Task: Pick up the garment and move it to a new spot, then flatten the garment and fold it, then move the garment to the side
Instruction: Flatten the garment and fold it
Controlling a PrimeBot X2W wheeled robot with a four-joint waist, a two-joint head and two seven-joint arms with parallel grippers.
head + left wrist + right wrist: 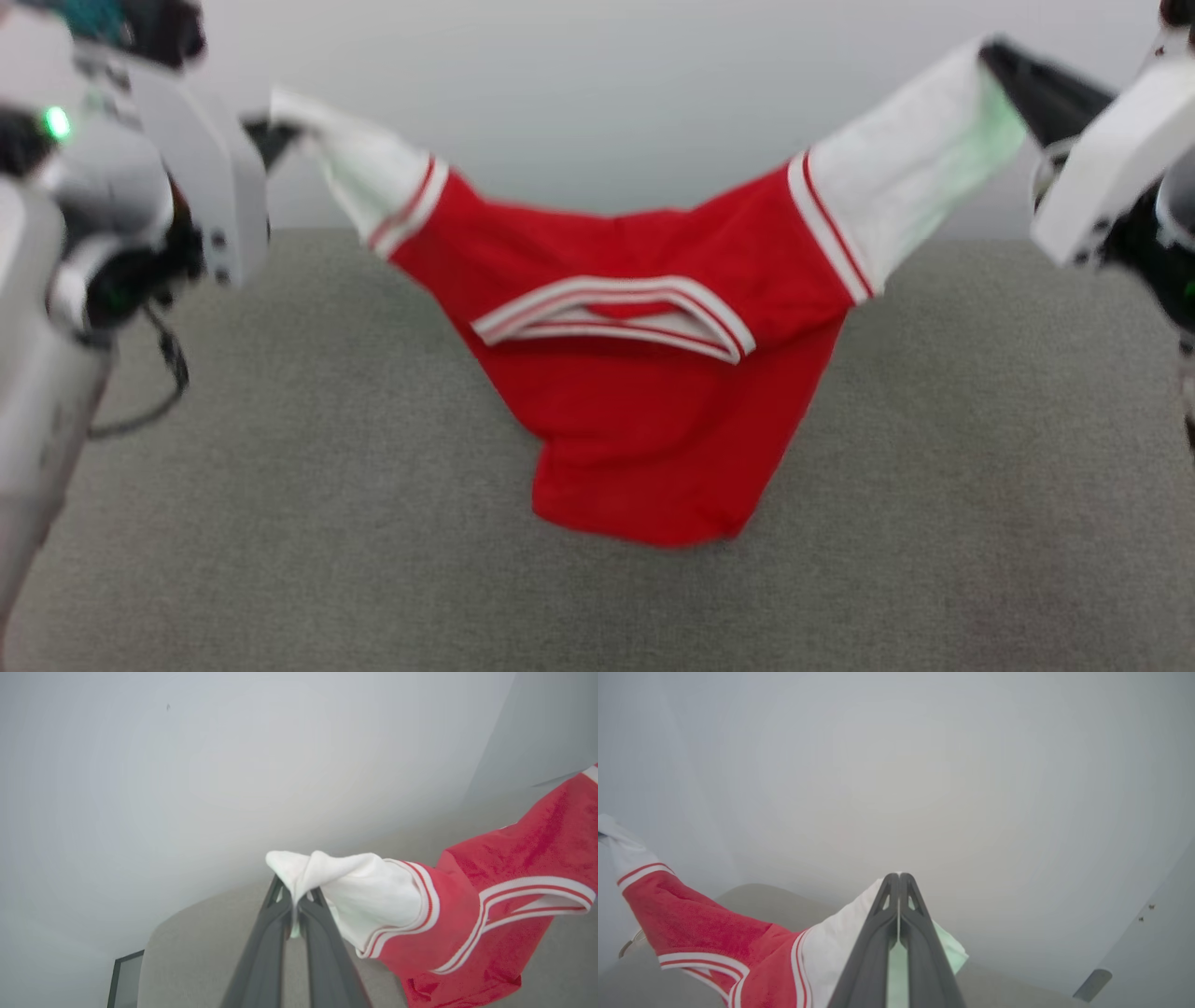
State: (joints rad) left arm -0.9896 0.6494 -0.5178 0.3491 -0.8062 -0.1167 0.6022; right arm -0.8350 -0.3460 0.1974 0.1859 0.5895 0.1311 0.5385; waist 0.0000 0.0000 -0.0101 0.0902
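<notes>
The garment (pixel 644 411) is a red jersey T-shirt with white sleeves and red-white striped trim, hanging in the air above the grey table (pixel 280 523). Its body sags in the middle and its hem reaches down to the table. My left gripper (pixel 273 131) is shut on the tip of the left white sleeve (pixel 327 877). At the upper right, my right gripper (pixel 994 58) is shut on the other white sleeve (pixel 831 947). The striped collar (pixel 616 313) faces me. No lettering or number shows on this side.
A pale grey wall (pixel 607 93) stands behind the table's far edge. A dark cable (pixel 159 373) loops below my left arm at the left. A dark-framed panel (pixel 124 980) sits low in the left wrist view.
</notes>
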